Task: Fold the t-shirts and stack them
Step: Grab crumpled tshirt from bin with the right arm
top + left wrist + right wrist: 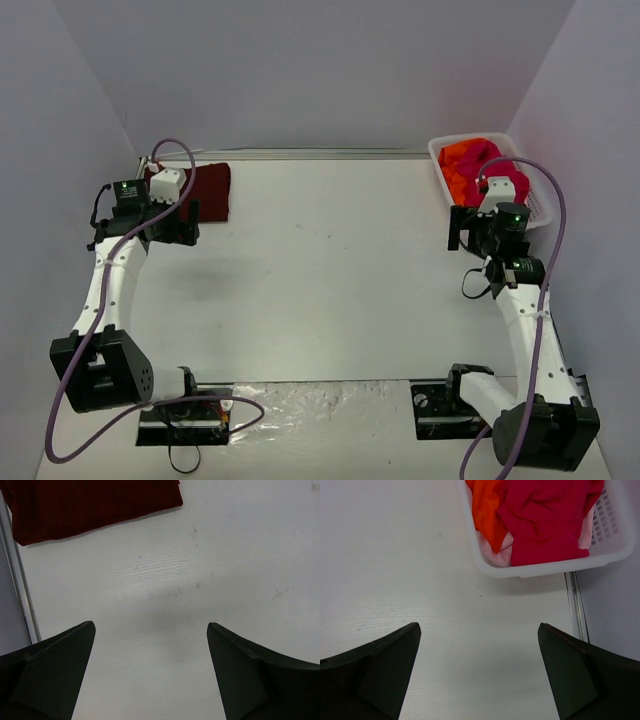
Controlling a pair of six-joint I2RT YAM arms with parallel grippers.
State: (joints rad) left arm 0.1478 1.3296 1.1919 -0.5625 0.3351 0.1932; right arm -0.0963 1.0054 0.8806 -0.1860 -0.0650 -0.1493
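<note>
Left gripper [150, 630]: jaws wide apart, nothing held. Right gripper [479, 630]: same, empty, hovers just short of white mesh basket [545, 570] near rim.
Crimson t-shirt [545, 515] on top inside basket. Orange t-shirt [482, 505] beside it, basket's table-centre side. Pale pink t-shirt [492, 555] under both.
Maroon t-shirt [90, 505] lies flat, folded, well apart from basket, across table.
Cloth likely light, limp, non-fragile, bunches easily. Best hold: pinch raised crimson fold on top. Expect drape, may drag neighbours.
</note>
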